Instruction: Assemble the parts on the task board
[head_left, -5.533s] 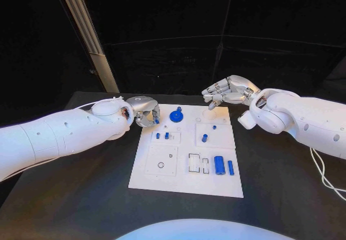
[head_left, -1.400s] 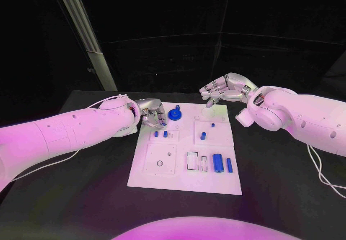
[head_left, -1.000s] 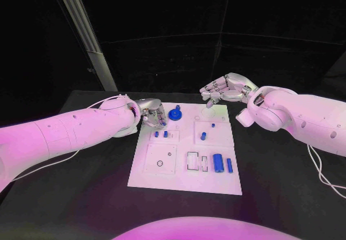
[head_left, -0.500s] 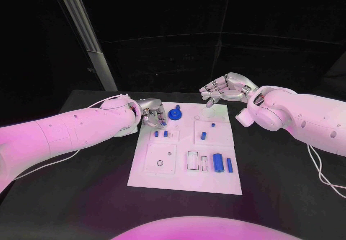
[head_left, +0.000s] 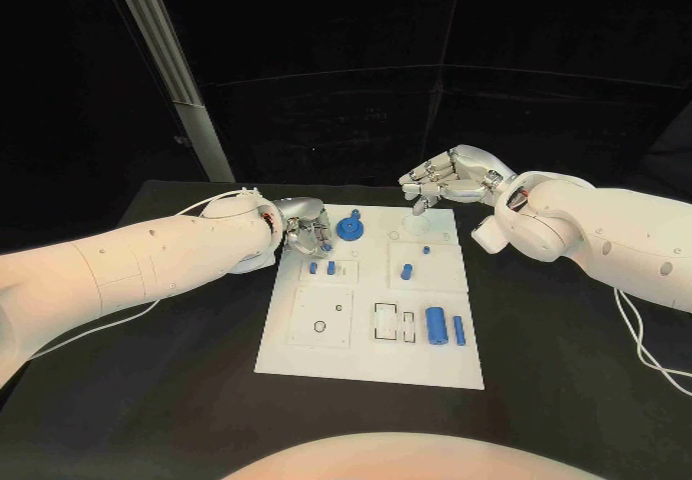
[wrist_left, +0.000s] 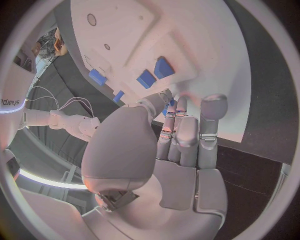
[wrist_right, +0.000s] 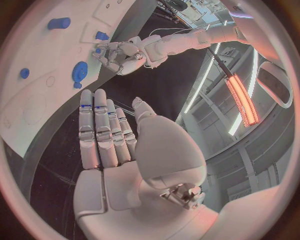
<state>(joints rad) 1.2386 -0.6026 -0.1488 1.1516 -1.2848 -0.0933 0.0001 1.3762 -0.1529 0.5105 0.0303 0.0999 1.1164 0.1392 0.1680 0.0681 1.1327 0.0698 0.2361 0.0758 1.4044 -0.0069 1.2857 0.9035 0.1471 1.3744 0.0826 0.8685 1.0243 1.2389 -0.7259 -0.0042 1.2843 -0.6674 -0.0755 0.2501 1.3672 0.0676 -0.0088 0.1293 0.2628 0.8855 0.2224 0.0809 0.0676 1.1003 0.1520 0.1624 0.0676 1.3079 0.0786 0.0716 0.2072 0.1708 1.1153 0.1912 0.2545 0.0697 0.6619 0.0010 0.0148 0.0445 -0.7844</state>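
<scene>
Left hand (head_left: 302, 229) fingers curl around a small blue part (head_left: 313, 241) at the task board (head_left: 372, 360) edge; right hand (head_left: 450, 180) hovers, fingers loosely spread, holding nothing.

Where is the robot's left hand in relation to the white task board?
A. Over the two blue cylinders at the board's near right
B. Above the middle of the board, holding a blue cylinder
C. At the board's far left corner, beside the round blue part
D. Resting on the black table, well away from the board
C: in the head view the left hand sits at the far left corner of the task board, beside the round blue part.
</scene>
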